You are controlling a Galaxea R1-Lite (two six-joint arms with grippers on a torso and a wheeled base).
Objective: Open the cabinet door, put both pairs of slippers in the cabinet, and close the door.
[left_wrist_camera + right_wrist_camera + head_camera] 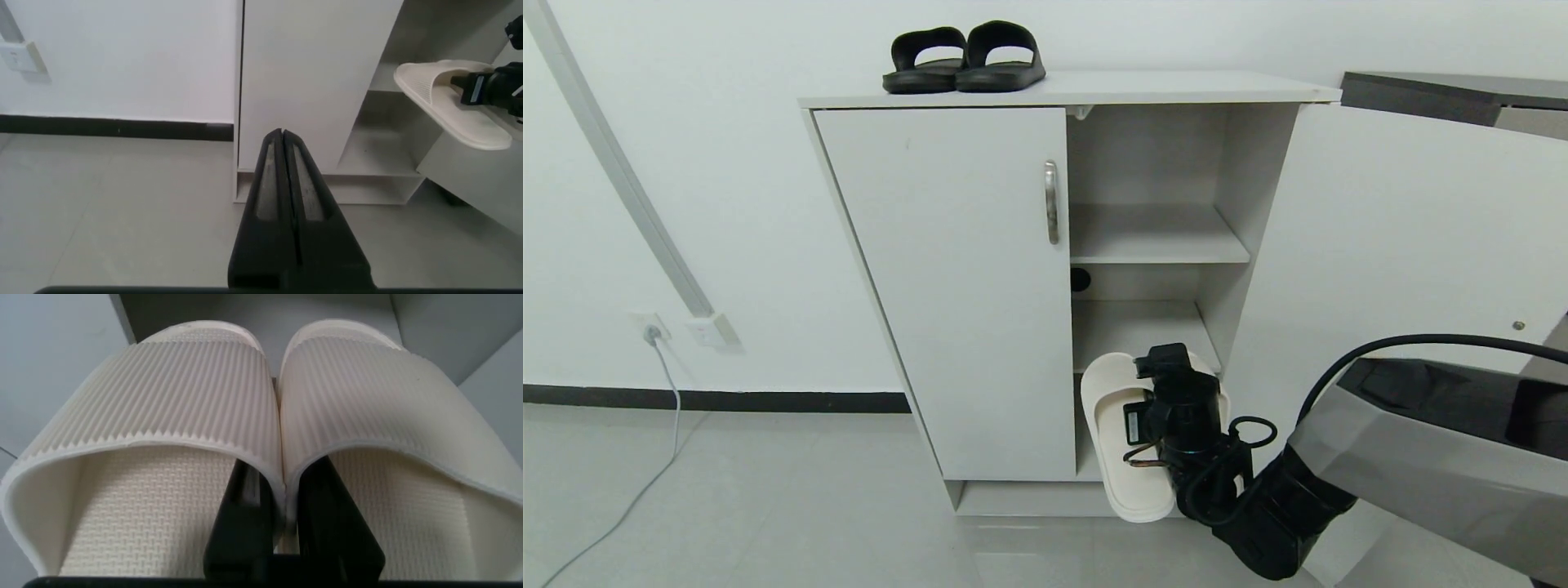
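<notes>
Head view | right end effector (pixel 283 527) grips white slippers (pixel 1107 392) | cabinet door (pixel 1380 245) open

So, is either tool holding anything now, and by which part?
The right tool holds the white slippers together, pinching the two inner strap edges where they meet. The left tool is shut and holds nothing.
</notes>
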